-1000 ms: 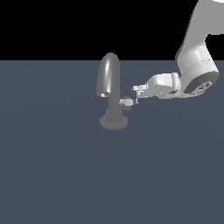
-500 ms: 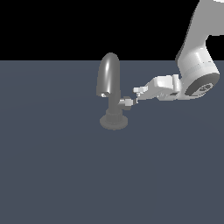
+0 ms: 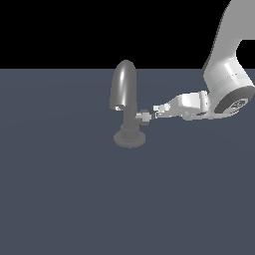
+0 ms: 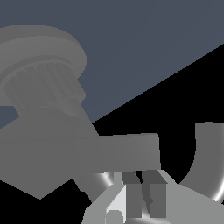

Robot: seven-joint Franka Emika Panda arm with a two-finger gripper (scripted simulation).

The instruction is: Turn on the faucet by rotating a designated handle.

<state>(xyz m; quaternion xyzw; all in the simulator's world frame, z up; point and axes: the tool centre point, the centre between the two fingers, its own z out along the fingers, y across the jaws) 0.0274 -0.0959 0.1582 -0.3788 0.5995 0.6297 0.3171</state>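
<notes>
One short stub, the handle (image 3: 143,116), is sticking sideways from the stem of the faucet (image 3: 126,107), which is standing near the middle of the dark slate table (image 3: 64,189). The fingers (image 3: 157,110) are reaching in level from the exterior view's right and seem to be touching the stub's tip; whether they are spread or pinching it, I cannot tell. Turning well probably means pressing on the thin lever off the stub's axis and sweeping around it, not shoving the stem. Glossy grey metal is glinting on the tall arched spout, while the round base is looking ribbed and flanged in the wrist view.
</notes>
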